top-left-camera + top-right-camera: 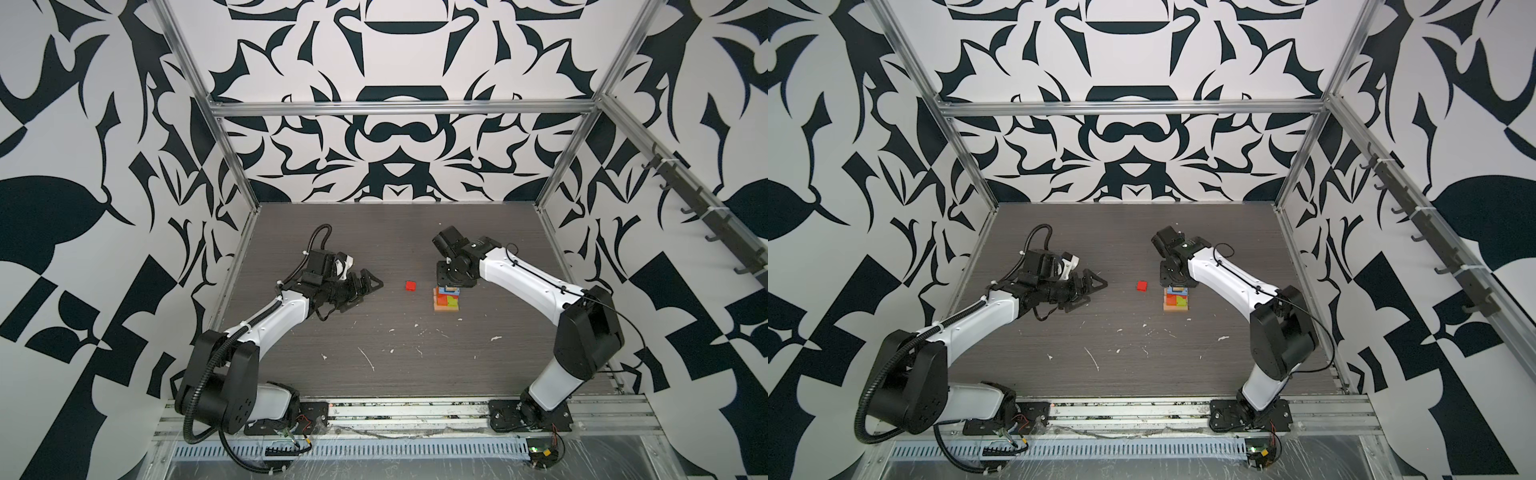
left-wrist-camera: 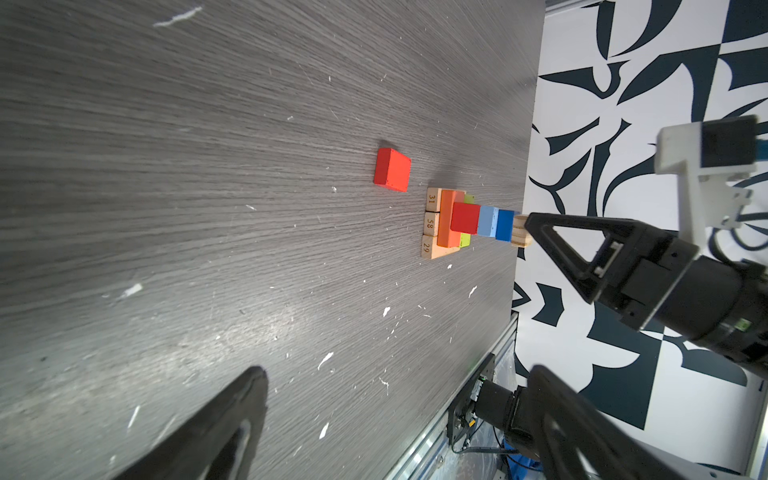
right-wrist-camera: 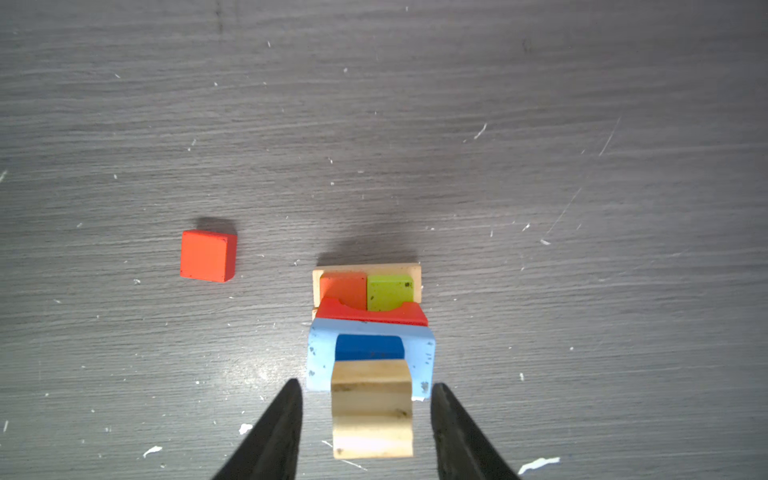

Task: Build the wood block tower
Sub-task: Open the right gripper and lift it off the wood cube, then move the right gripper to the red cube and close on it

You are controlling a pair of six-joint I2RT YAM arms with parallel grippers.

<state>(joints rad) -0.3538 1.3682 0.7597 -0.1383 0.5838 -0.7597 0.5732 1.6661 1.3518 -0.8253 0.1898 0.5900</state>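
Note:
The wood block tower (image 1: 446, 300) (image 1: 1176, 301) stands right of the table's middle. It has a tan base, orange and lime green blocks, a red arch, a light blue arch and a dark blue block. A tan block (image 3: 372, 409) is on top. My right gripper (image 3: 366, 382) hangs straight over the tower, open, with a gap between each finger and the tan block. A loose red cube (image 1: 411, 286) (image 3: 208, 255) lies on the table left of the tower. My left gripper (image 1: 370, 291) (image 2: 399, 370) is wide open and holds nothing, left of the cube.
Both arms reach in from a metal rail (image 1: 415, 409) at the table's front edge. Patterned walls and an aluminium frame (image 1: 232, 166) enclose the table on three sides. White flecks (image 1: 368, 357) are scattered over the dark tabletop.

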